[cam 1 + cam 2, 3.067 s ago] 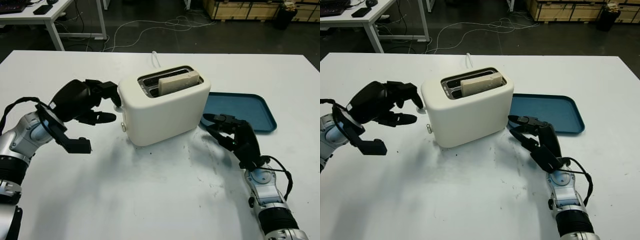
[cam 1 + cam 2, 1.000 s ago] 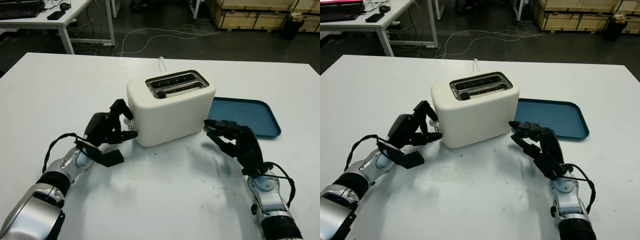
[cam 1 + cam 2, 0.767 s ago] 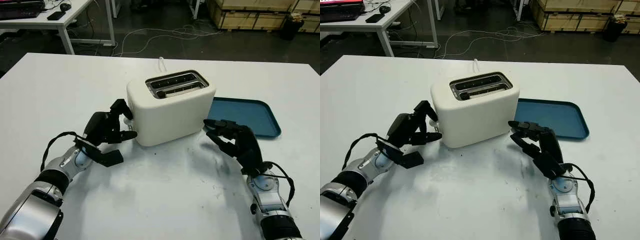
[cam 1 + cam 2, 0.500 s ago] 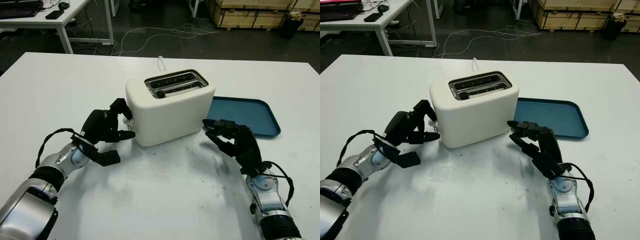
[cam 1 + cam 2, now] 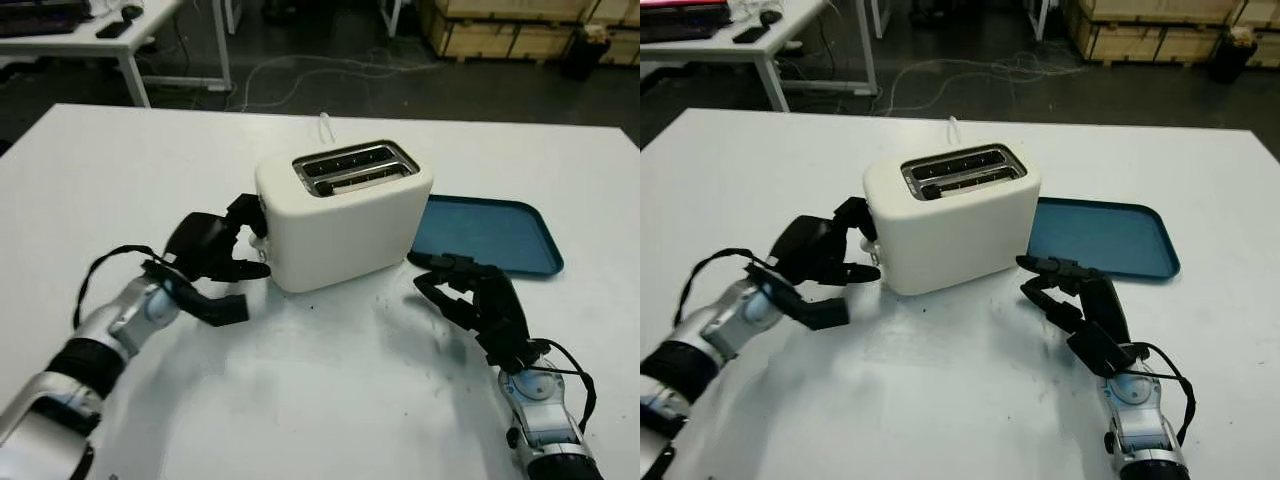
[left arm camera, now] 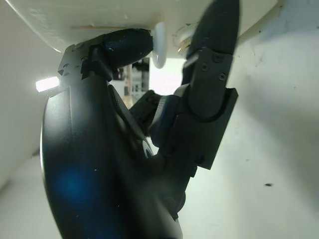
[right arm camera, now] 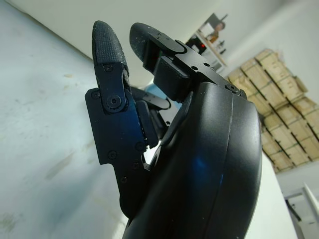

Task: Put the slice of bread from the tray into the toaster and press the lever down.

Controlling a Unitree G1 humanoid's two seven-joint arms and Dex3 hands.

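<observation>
The white toaster (image 5: 345, 225) stands mid-table. A pale slice of bread (image 5: 368, 179) sits sunk in its nearer slot, barely below the rim. My left hand (image 5: 252, 238) is low at the toaster's left end, fingers curled around the white lever knob (image 6: 159, 44), one finger on each side of it. My right hand (image 5: 440, 282) is open just off the toaster's right front corner, apart from it and in front of the blue tray (image 5: 500, 235). The tray holds nothing.
The toaster's white cable (image 5: 325, 125) runs back off the table's far edge. Beyond the table are a white desk (image 5: 110, 25), floor cables and wooden crates (image 5: 490, 15). Bare white tabletop (image 5: 340, 380) lies between my arms.
The slice that stuck up from the slot three seconds ago now sits down inside. My left hand dropped to the lever end and has stayed there; the right hand barely moved.
</observation>
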